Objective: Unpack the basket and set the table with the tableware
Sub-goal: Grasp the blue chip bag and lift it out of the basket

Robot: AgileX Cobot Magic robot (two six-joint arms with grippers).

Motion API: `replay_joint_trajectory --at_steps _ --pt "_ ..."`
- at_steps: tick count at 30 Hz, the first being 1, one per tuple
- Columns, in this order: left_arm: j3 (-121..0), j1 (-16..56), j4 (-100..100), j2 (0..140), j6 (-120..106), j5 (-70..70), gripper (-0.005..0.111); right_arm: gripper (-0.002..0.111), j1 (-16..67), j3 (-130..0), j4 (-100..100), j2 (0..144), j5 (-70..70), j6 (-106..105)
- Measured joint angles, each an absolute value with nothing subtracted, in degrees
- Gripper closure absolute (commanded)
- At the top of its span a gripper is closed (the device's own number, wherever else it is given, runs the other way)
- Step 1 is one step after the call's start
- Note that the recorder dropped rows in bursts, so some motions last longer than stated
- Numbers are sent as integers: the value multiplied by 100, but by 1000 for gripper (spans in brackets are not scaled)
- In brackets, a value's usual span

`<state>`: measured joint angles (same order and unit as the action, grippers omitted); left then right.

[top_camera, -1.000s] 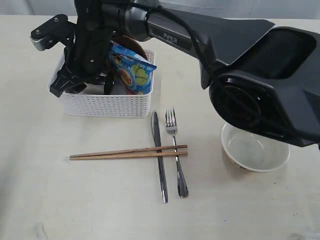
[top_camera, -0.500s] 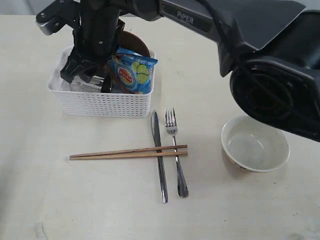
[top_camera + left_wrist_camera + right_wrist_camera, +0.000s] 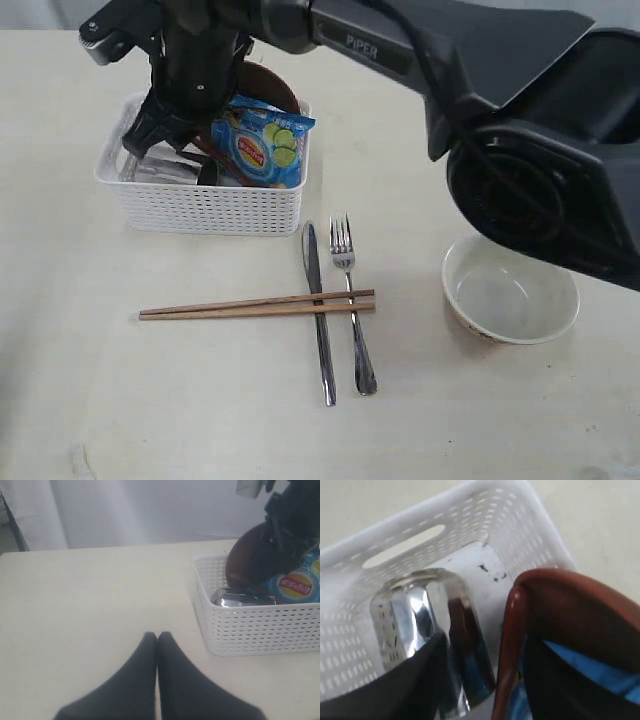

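The right gripper hangs spread, clamping nothing, inside the basket, where the brown plate leans beside the steel cup; it should close squarely on the plate's rim, clear of the chip bag.

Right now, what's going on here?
The right hand is down in the basket, fingers apart, apparently straddling the plate rim beside the cup. A chip bag is in there too. The knife, fork, chopsticks and bowl already lie on the table. The left hand hangs shut well away from the basket.
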<state>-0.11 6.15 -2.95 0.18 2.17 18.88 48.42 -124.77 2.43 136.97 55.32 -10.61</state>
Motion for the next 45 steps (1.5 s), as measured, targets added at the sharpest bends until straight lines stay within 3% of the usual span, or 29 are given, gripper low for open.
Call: replay_joint_trajectory --at_steps 9,12,15,16,24,28,29,41,43,45 --pt "-11 615 -295 18 217 1888 107 65 4842 -12477 670 14056 4907 0" --pt "-11 615 -295 18 217 1888 107 81 4842 -12477 694 14094 4907 86" --pt "-11 615 -295 18 217 1888 107 108 4842 -12477 737 14106 4921 96" --pt "-11 615 -295 18 217 1888 107 109 4842 -12477 737 14106 4981 0" --pt "-11 615 -295 18 217 1888 107 104 4842 -12477 694 13749 5552 -413" --pt "-11 615 -295 18 217 1888 107 54 4842 -12477 547 13147 6172 -716" --pt "-11 615 -295 18 217 1888 107 50 4831 -12477 615 13065 6382 -743" --pt "-11 615 -295 18 217 1888 107 52 4767 -12477 1379 13438 6744 -1026" --pt "-11 615 -295 18 217 1888 107 55 4767 -12477 1465 13547 6651 -1036" --pt "-11 615 -295 18 217 1888 107 66 4767 -12477 1582 13623 6574 -1024"
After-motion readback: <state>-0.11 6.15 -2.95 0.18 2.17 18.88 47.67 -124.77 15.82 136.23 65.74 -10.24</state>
